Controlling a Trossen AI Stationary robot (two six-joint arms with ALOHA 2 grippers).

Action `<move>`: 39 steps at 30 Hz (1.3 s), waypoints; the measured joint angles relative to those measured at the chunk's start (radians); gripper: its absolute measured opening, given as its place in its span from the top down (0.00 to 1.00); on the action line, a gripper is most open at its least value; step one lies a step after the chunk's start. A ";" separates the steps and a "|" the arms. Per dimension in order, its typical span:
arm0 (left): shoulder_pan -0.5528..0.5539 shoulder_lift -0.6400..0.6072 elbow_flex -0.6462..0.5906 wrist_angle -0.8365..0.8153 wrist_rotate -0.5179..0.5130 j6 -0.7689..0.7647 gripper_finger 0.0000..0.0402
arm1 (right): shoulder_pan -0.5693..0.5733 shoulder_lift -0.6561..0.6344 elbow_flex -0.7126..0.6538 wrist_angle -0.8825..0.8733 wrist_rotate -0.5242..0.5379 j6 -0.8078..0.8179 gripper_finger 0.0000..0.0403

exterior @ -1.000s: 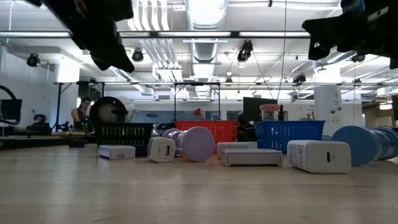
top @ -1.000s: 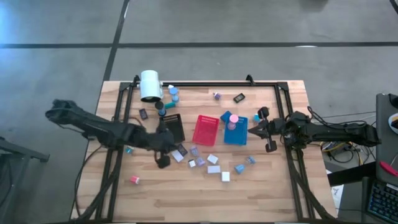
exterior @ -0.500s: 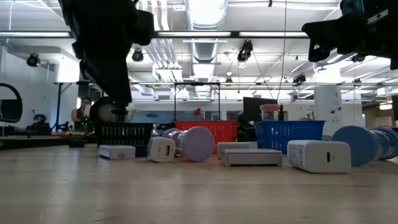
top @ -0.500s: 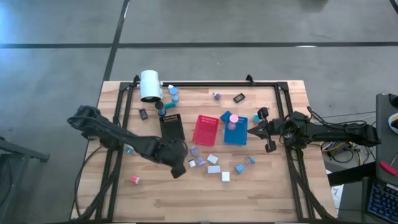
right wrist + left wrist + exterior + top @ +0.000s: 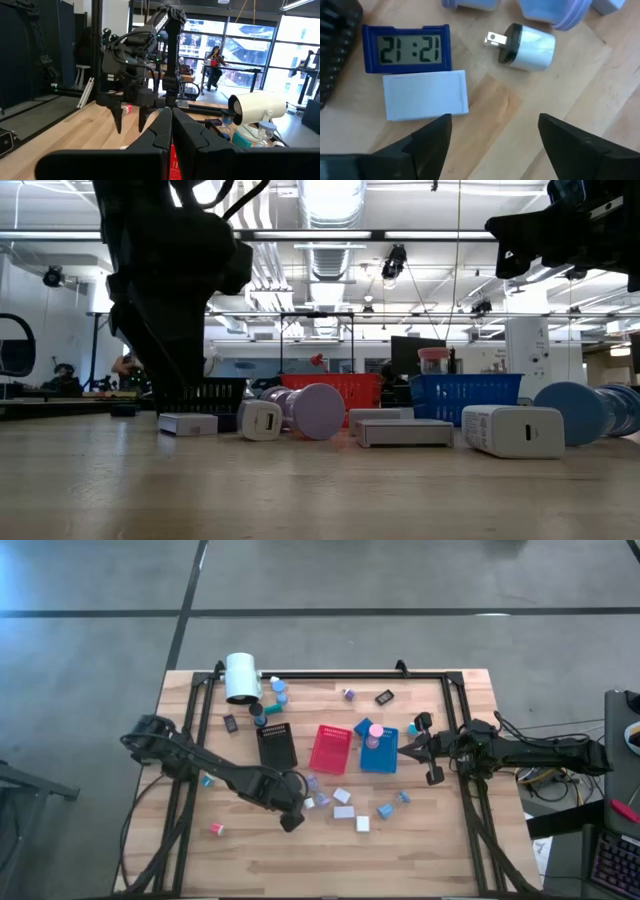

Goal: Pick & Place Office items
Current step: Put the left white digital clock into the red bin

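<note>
Left claw (image 5: pixel 291 820) now hangs low over the middle of the wooden worktop (image 5: pixel 250 860), towards its front edge, with its two dark fingers (image 5: pixel 427 142) spread apart and nothing between them. A second ago those fingers were pressed together and the claw stood slightly farther back, just in front of the black slotted rectangular tray (image 5: pixel 276 745); since then the arm has come down over the loose cluster and opened. That reads as the approach to a fresh pick, not a carry.

Just ahead of the open fingers, in the left wrist view, lie a flat pale lavender rectangular block (image 5: pixel 426 95), a small blue digital clock (image 5: pixel 406 48) touching its long side, and a short silver-and-black plug adapter (image 5: pixel 525 46) a little apart. The block sits nearest the gap, so it is the likely target, though the claw must still come down and centre on it.

Around these, more small white and grey blocks (image 5: pixel 343 811) and lavender pieces are scattered in front of the red rectangular tray (image 5: pixel 331 748) and the blue rectangular tray (image 5: pixel 379 752), which carries a pink round cap (image 5: pixel 376 730). Most of the office items remain loose on the boards.

Right claw (image 5: pixel 403 749) waits pressed together by the blue tray, on the right-edge side.
</note>
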 joint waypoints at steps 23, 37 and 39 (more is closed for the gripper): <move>0.035 0.008 -0.007 -0.012 -0.059 0.024 0.06 | 0.000 0.000 0.000 0.000 0.000 -0.003 0.98; 0.044 0.008 -0.075 0.000 -0.082 0.007 0.01 | 0.000 0.000 0.000 -0.001 0.001 0.004 0.98; 0.046 0.009 -0.078 0.000 -0.112 0.013 0.01 | 0.000 0.000 0.000 -0.001 0.000 0.004 0.98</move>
